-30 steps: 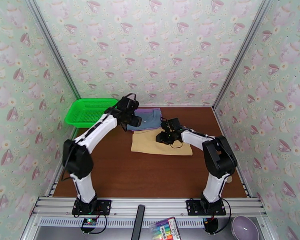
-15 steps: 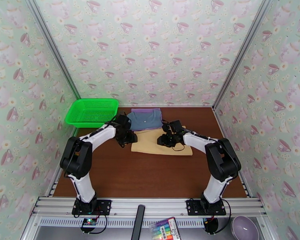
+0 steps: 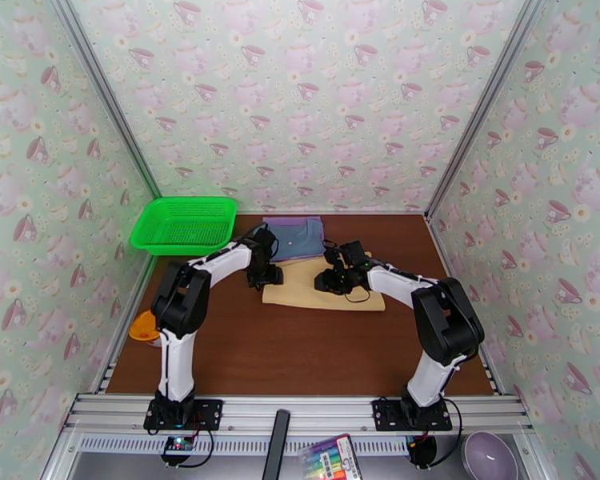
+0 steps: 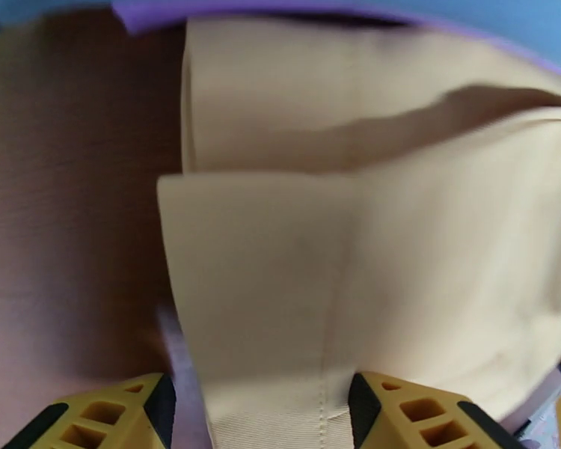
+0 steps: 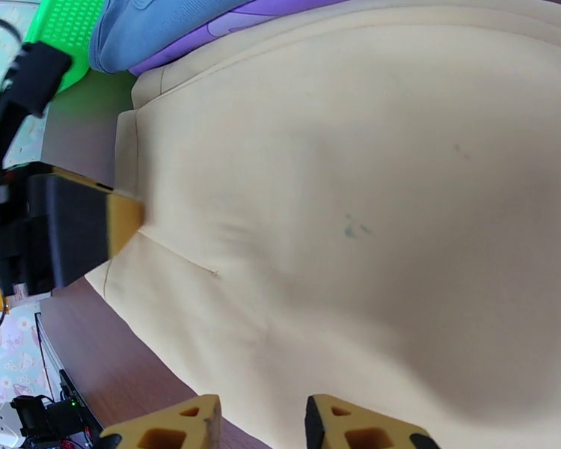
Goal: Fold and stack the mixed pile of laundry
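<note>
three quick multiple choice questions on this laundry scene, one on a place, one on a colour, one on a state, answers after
1. Where does the green basket stand on the table?
A. near right corner
B. far left corner
C. middle of the near edge

2. What colour is the shirt on top of the folded stack at the back?
A. white
B. red
C. slate-blue

3. How do the left fingers stand?
A. apart, with the edge of the tan garment between them
B. shut on the basket's rim
C. shut on a sock

Answers:
1 B, the basket sits at the far left corner, by the wall.
2 C, the slate-blue shirt lies over the purple shirt.
3 A, the left wrist view shows both fingers apart with flat tan cloth between them.
</note>
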### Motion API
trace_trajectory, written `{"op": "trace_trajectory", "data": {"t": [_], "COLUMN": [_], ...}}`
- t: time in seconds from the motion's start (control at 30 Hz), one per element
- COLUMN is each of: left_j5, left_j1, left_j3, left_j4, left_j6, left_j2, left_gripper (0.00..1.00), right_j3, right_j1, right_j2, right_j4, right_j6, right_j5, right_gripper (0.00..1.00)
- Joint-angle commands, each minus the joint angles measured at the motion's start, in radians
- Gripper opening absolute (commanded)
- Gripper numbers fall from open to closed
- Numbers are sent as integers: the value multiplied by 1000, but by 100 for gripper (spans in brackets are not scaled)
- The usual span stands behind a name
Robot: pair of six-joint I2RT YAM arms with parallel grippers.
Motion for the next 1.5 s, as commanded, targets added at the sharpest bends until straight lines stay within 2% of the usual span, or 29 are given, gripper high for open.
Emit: {"op": "trace_trajectory", "data": {"t": [0.0,0.03,0.1,0.17,0.23,0.3,0.43,0.6,0.8,1.07,1.27,1.47], "left_j5": [-48,-56,-69,-83,-107,-144,-224,-355,-443,-470,-443,-367], "left_j1": [-30,-40,-60,-83,-105,-125,-135,-131,-127,-123,-148,-241], "left_j3": [61,77,116,145,163,166,143,116,122,80,127,279], "left_j4": [-50,-62,-95,-123,-146,-157,-177,-250,-321,-329,-378,-440], "left_j6": [3,0,-8,-19,-27,-34,-42,-42,-24,-8,-1,3], "left_j2": [78,97,146,187,222,243,226,92,-77,-163,-204,-169], "left_gripper": [64,62,50,44,30,1,0,0,0,0,0,0], "right_j3": [-20,-21,-26,-39,-53,-66,-93,-114,-57,34,74,122], "right_j1": [-3,-3,-6,-13,-24,-33,-46,-40,45,141,163,205], "right_j2": [-31,-35,-46,-61,-74,-87,-113,-110,-3,173,290,367], "right_j4": [-14,-17,-24,-18,-8,-6,-5,46,158,298,303,313], "right_j6": [-27,-31,-37,-36,-31,-31,-31,26,138,286,345,370], "right_j5": [1,5,17,19,15,9,4,-34,-54,-43,13,17], "right_gripper": [37,37,37,37,37,37,37,35,24,0,0,0]}}
